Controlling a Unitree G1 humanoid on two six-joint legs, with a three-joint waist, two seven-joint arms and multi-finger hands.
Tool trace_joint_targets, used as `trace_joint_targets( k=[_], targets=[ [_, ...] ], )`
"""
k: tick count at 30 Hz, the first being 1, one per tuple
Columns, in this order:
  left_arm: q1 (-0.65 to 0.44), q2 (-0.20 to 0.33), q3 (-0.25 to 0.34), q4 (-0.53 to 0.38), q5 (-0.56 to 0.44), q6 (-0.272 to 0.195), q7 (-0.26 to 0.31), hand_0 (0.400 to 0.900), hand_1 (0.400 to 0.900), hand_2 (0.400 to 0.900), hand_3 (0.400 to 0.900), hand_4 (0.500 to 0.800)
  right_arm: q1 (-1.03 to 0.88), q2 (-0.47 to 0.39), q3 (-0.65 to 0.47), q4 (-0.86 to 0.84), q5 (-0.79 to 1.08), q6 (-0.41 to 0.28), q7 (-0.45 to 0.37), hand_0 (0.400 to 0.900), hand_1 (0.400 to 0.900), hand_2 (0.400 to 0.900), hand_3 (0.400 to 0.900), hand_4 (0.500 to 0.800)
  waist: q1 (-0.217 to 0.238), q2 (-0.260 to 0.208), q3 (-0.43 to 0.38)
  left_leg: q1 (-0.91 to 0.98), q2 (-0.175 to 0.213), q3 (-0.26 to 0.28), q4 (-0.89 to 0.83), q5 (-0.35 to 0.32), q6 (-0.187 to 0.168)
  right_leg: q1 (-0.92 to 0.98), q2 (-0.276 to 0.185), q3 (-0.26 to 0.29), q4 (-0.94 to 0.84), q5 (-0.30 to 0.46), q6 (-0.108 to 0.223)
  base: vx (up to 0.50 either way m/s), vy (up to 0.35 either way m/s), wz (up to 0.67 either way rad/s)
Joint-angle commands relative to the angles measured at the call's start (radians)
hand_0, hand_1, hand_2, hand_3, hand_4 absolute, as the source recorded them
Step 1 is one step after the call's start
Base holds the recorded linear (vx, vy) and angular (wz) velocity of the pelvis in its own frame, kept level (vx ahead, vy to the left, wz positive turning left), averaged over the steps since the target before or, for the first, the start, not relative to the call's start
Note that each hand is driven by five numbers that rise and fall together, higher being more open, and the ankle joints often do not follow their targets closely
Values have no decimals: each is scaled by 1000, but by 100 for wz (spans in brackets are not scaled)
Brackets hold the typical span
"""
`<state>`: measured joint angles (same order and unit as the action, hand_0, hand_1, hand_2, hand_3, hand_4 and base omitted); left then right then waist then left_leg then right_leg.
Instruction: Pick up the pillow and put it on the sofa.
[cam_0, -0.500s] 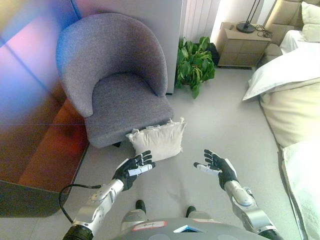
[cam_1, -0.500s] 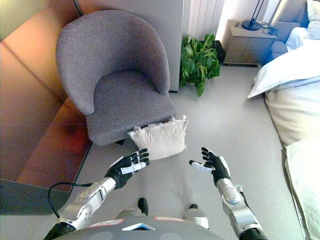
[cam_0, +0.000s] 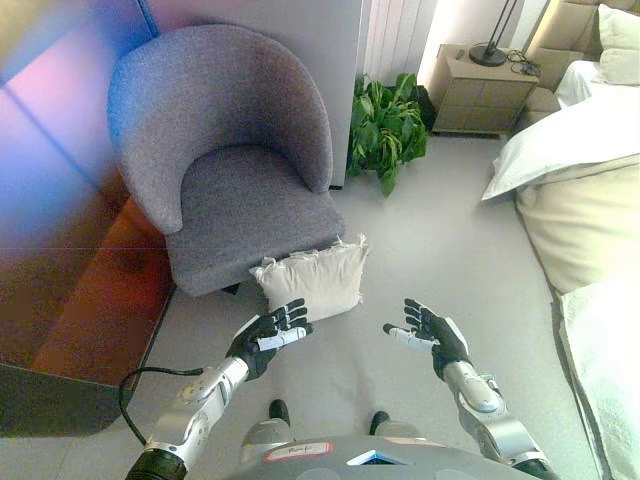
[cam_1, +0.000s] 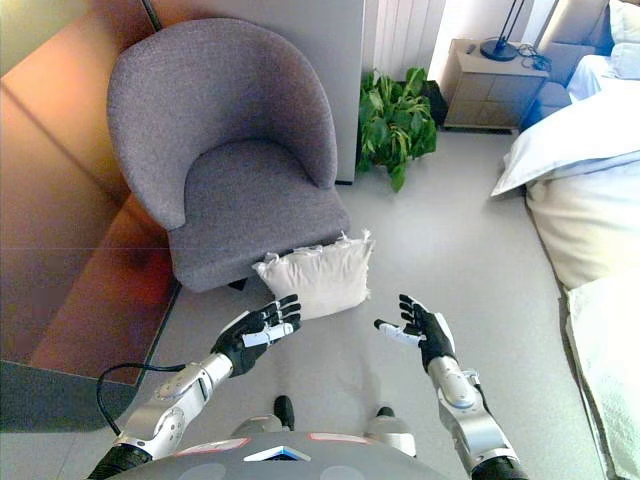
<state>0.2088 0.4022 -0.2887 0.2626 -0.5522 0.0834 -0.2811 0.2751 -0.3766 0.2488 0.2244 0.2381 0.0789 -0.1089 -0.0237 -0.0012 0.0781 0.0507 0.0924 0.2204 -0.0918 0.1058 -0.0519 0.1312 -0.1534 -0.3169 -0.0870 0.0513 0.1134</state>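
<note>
Reach step, nothing gripped yet. Cream pillow sits on the floor, leaning against the front of the grey armchair that serves as the sofa. Left hand and right hand hover low, fingers spread, near the pillow but apart from it. Next: both hands forward, clamp the pillow's sides, lift onto the seat.

A pale grey floor spreads ahead. Beyond it a leafy potted plant stands against a light wall panel. Farther off is a beige nightstand carrying a dark lamp base. A bed with white and cream bedding fills one side, a reddish-brown wall the other.
</note>
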Motion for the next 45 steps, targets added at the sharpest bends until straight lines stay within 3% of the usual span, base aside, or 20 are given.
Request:
trace_joint_targets(
  k=[1,16,18,19,22,25,27,30,33,36,37,39,41,43,45],
  targets=[
    [-90,27,40,-71,-2,-100,-15,900,900,900,900,800,-85,-1,-16,-83,-15,-65,-36,900,900,900,900,800,-9,-26,-5,47,-51,60,5,-119,39,-11,46,15,11,-9,-2,0,0,0],
    [-83,36,38,-84,-20,-91,0,900,900,900,900,800,-90,-21,-6,-77,-21,-92,-54,900,900,900,900,800,-10,-22,28,51,-19,60,16,-91,26,-27,75,37,41,-37,-38,50,-80,1],
    [-81,39,35,-89,-29,-95,-1,900,900,900,900,800,-90,-35,-8,-81,-16,-101,-53,900,900,900,900,800,-10,-36,51,14,-16,65,151,-123,27,-36,65,39,68,-46,-55,42,-134,-4],
    [-79,39,29,-97,-34,-93,-1,900,900,900,900,800,-91,-50,-10,-89,-9,-104,-58,900,900,900,900,800,-7,-49,74,-55,-1,68,309,-118,18,-44,55,35,87,-48,-74,30,-181,-6],
    [-73,39,22,-105,-43,-103,-6,900,900,900,900,800,-104,-91,-16,-76,15,-120,-62,900,900,900,900,800,2,-50,129,-210,54,49,573,-40,-21,-50,53,38,123,-55,-105,100,-105,-9],
    [-55,41,34,-114,-58,-101,-1,900,900,900,900,800,-103,-100,-13,-73,16,-124,-58,900,900,900,900,800,17,-22,151,-232,68,65,422,18,-35,-24,62,59,136,-77,-84,320,81,-26],
    [-39,41,40,-124,-63,-95,5,900,900,900,900,800,-91,-97,-13,-89,1,-114,-48,900,900,900,900,800,32,0,148,-226,80,58,236,95,-49,9,75,79,124,-94,-69,467,205,-43],
    [-3,25,43,-127,-66,-105,20,900,900,900,900,800,-63,-98,-16,-81,-23,-129,-17,900,900,900,900,800,61,21,140,-261,129,26,31,217,-85,76,83,119,105,-120,-60,590,252,-60],
    [31,9,51,-121,-74,-142,28,900,900,900,900,800,-49,-108,-21,-67,-39,-164,25,900,900,900,900,800,79,30,141,-296,154,3,35,251,-105,144,65,138,122,-182,-53,579,243,-61],
    [15,27,79,-115,-102,-122,33,900,900,900,900,800,-61,-103,-14,-59,-33,-151,20,900,900,900,900,800,79,9,121,-265,120,70,79,114,-54,175,-13,114,183,-217,3,486,164,-20],
    [6,35,86,-113,-98,-108,29,900,900,900,900,800,-56,-90,-15,-63,-28,-139,12,900,900,900,900,800,87,-7,115,-277,94,67,113,87,-35,197,-48,107,212,-212,28,428,178,-6],
    [8,51,101,-119,-63,-93,-14,900,900,900,900,800,-38,-63,-30,-73,-19,-117,4,900,900,900,900,800,109,-38,89,-278,29,73,141,32,36,173,-123,111,355,-48,71,451,247,6],
    [15,65,94,-128,-54,-81,-35,900,900,900,900,800,-17,-44,-42,-83,-33,-117,-6,900,900,900,900,800,115,-29,67,-234,-21,52,90,9,80,94,-161,138,589,38,93,479,335,27],
    [10,75,82,-122,-45,-87,-32,900,900,900,900,800,-8,-31,-41,-108,-43,-107,-35,900,900,900,900,800,106,-1,59,-181,-62,22,58,-17,107,-23,-166,160,814,84,91,461,344,22],
    [-10,80,67,-127,-54,-79,5,900,900,900,900,800,-27,-23,-24,-112,-75,-92,-78,900,900,900,900,800,94,23,58,-130,-86,12,38,-41,124,-153,-182,147,882,72,62,404,220,12]
  ],
)
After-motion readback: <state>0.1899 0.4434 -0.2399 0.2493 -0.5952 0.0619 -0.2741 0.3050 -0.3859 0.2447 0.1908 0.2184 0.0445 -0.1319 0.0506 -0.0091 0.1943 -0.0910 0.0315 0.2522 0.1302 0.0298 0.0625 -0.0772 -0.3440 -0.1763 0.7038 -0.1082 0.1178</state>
